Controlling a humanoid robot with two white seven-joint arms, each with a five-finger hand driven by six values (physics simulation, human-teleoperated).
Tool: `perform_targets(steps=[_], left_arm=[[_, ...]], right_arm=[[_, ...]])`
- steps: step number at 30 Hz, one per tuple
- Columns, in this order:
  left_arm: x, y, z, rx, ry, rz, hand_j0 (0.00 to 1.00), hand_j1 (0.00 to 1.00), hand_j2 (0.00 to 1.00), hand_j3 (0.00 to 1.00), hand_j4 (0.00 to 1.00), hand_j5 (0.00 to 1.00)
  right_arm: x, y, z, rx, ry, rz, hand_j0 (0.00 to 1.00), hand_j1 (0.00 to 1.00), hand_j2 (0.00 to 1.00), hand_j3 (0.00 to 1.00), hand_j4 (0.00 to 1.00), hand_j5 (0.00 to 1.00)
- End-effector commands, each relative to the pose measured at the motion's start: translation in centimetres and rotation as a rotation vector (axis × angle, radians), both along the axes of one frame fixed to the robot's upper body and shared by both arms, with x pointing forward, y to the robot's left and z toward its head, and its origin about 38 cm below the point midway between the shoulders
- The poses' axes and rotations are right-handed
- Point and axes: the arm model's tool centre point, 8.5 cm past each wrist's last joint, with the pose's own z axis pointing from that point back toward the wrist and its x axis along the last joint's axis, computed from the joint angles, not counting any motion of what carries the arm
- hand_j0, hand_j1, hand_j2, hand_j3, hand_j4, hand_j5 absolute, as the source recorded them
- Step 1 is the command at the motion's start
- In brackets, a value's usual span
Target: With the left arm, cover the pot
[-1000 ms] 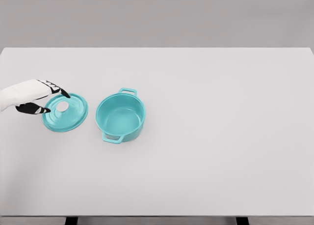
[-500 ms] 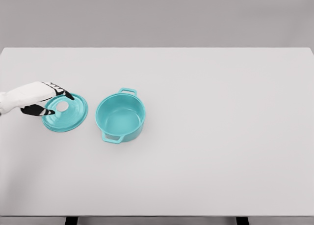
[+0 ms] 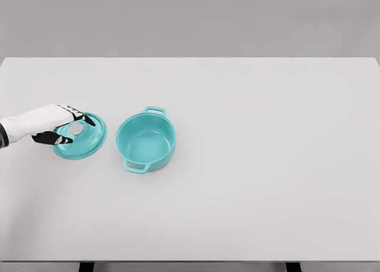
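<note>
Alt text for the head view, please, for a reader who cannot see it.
The left hand reaches in from the left edge, fingers spread around the white knob of a teal lid lying on a white table. An open, empty teal pot with two handles stands just right of the lid.

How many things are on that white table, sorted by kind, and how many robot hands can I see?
Teal pots: 1, the pot, open, no cover on it
Teal lids: 1, the lid, lying left of the pot
Robot hands: 1, the left hand, fingers around the lid's knob
Total: 3, all on or over the table
</note>
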Motion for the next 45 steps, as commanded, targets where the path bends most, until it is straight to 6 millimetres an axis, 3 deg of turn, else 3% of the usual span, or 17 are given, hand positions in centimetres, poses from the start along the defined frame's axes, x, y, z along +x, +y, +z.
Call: perform_targets(steps=[1, 13, 26, 35, 45], left_arm=[[0.0, 0.1, 0.0, -0.004, 0.001, 0.003, 0.74, 0.74, 0.74, 0.74, 0.74, 0.74], [-0.1, 0.0, -0.1, -0.005, 0.002, 0.001, 0.60, 0.60, 0.60, 0.60, 0.60, 0.60], [-0.1, 0.0, 0.4, -0.005, -0.006, -0.003, 0.60, 0.60, 0.60, 0.60, 0.60, 0.60], [-0.1, 0.1, 0.5, -0.009, -0.008, -0.003, 0.54, 0.54, 0.54, 0.54, 0.54, 0.54], [-0.3, 0.2, 2.1, 0.000, -0.035, -0.022, 0.52, 0.52, 0.52, 0.52, 0.52, 0.52]], right_arm=[[0.0, 0.0, 0.0, 0.000, 0.000, 0.000, 1.00, 1.00, 1.00, 1.00, 1.00, 1.00], [0.0, 0.0, 0.0, 0.000, 0.000, 0.000, 1.00, 1.00, 1.00, 1.00, 1.00, 1.00], [0.0, 0.0, 0.0, 0.000, 0.000, 0.000, 1.00, 1.00, 1.00, 1.00, 1.00, 1.00], [0.0, 0.0, 0.0, 0.000, 0.000, -0.001, 1.00, 1.00, 1.00, 1.00, 1.00, 1.00], [0.0, 0.0, 0.0, 0.000, 0.000, 0.000, 1.00, 1.00, 1.00, 1.00, 1.00, 1.00]])
